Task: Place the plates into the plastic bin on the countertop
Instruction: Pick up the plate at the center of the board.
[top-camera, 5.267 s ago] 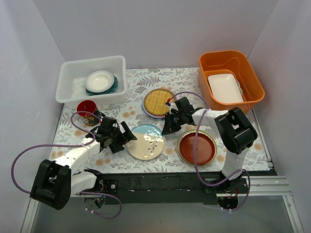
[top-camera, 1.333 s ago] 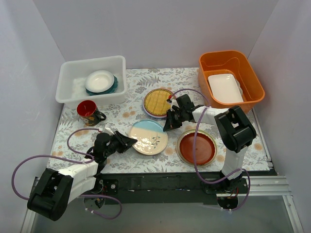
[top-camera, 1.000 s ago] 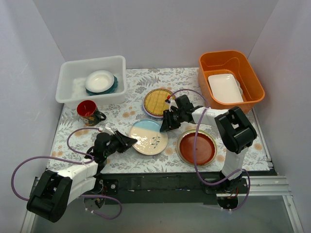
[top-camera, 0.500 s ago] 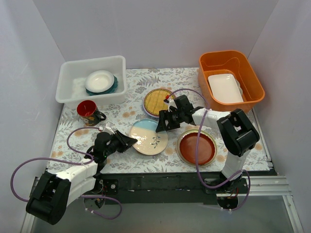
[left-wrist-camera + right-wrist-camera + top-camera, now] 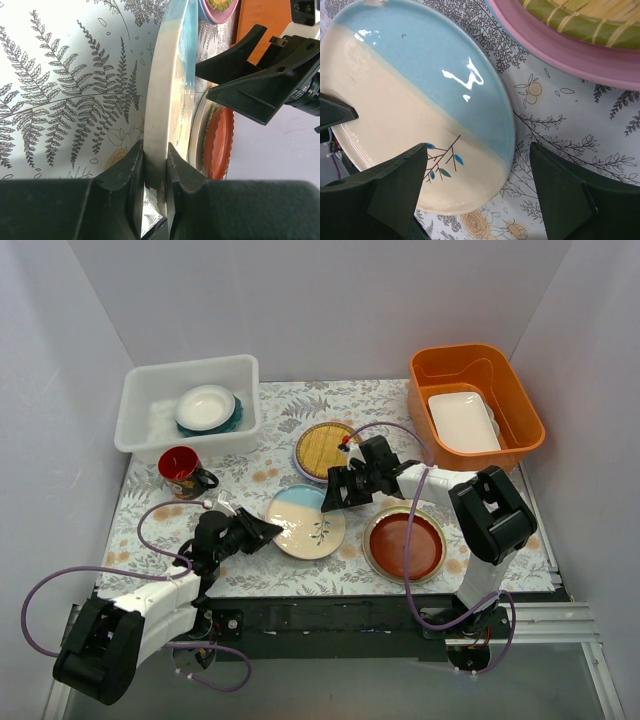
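**Q.** Where is the task's thing, and who has it?

**A.** The cream-and-blue plate (image 5: 305, 523) lies at the middle of the countertop (image 5: 262, 472), well apart from the plastic bin (image 5: 185, 443) at the far left. The left gripper (image 5: 155, 150) pinches the plate's near-left rim between both fingers. The right gripper (image 5: 477, 150) hangs over its far-right edge with jaws spread wide, holding nothing.

**Q.** What does doing this step well call for?

**A.** Probably a second hold. A one-sided pinch on a glazed rim may slip or let the plate sag, so the right jaws should close on the opposite rim before any lift. The carry then has to clear the red mug (image 5: 180, 468), which stands just near of the bin. The plate should come down flat onto the plates already stacked inside.

**Q.** What differs from the earliest view?

**A.** The plate has barely turned, so its blue half still faces the far side, and it sits slightly farther back. The left arm has closed its gripper on the plate's rim. The right gripper has barely moved, but its jaws have opened wide.
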Controlling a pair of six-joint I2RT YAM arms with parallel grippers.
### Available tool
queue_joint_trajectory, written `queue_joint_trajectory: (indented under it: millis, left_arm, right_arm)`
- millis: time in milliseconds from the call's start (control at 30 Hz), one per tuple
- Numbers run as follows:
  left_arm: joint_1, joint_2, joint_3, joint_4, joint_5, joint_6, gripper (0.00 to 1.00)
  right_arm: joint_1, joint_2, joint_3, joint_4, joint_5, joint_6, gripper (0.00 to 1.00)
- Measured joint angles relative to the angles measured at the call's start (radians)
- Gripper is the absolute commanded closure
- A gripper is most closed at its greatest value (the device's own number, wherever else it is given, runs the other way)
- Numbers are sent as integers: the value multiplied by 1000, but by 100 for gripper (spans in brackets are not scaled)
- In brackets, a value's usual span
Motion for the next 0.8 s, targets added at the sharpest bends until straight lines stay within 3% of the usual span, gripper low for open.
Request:
queue_joint_trajectory:
  millis: [800]
  left_arm:
    - [-5, -142, 109, -296, -31, 45, 100]
  right_arm:
    - [-1, -150, -32, -13, 52, -1, 11]
